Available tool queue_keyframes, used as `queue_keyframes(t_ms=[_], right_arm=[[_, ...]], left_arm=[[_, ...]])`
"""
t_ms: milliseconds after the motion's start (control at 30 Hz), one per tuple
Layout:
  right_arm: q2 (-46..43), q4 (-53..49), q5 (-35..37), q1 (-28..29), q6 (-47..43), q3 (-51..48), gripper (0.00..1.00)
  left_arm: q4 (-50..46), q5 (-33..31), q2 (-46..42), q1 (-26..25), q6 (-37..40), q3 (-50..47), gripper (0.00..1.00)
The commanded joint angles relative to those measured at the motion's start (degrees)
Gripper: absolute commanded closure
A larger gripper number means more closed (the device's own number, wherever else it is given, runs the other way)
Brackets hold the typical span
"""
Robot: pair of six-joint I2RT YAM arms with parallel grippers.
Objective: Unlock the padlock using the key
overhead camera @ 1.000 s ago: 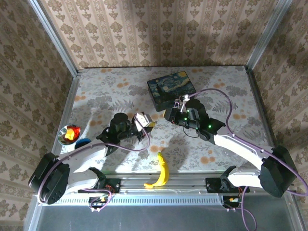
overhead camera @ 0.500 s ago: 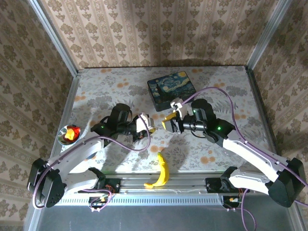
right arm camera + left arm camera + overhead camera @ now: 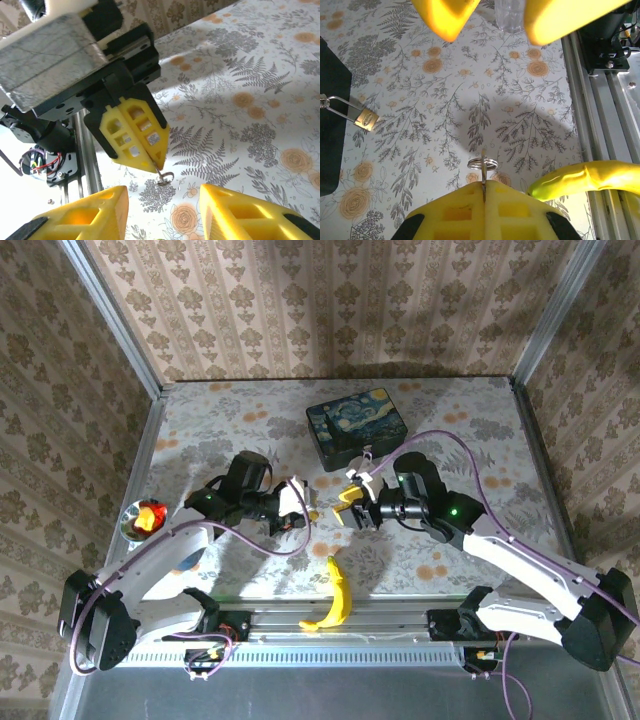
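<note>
Fingers [image 3: 455, 210] of our left gripper [image 3: 483, 182] pinch the key [image 3: 483, 167] toward our right gripper [image 3: 164, 197] — spread at 12 o'clock — for a handover, we judge.

You are looking at a tiny gold padlock [image 3: 365, 119]. It is hanging from the latch on the dark box [image 3: 330, 100]. Its thin silver loop is reaching up and left to the edge of that box. You cannot tell if the loop is clicked shut.

The key [image 3: 483, 176] is very small, thin and silvery. The left gripper [image 3: 484, 184] is pinching it between its yellow tips, so just a short bit is poking out. A little silver ring [image 3: 482, 162] is hanging on that end. The key is staying up in the air, well apart from the padlock.
</note>
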Motion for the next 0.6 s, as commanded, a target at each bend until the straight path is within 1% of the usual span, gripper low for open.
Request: queue_keyframes(t_ms=[0,200,433,567], right_arm=[[1.10,-2.13,-1.11,0.99,-3.51,2.97,0.58],[4.09,-3.69,-2.52,1.64,-5.10,5.72,0.58],[7.73,-4.81,-3.41,1.86,-5.94,7.26,0.64],[9.15,-5.33,-4.74,2.09,-6.08,7.95,0.65]], left_arm=[[-1.34,2.36,0.38,0.17,1.49,1.07,1.00],[-1.07,3.06,0.12,0.11,1.49,0.90,1.00],[-0.15,4.45,-0.41,0.10,1.23,0.02,1.00],[0.41,4.56,-0.59,0.08,0.90,-0.24,1.00]])
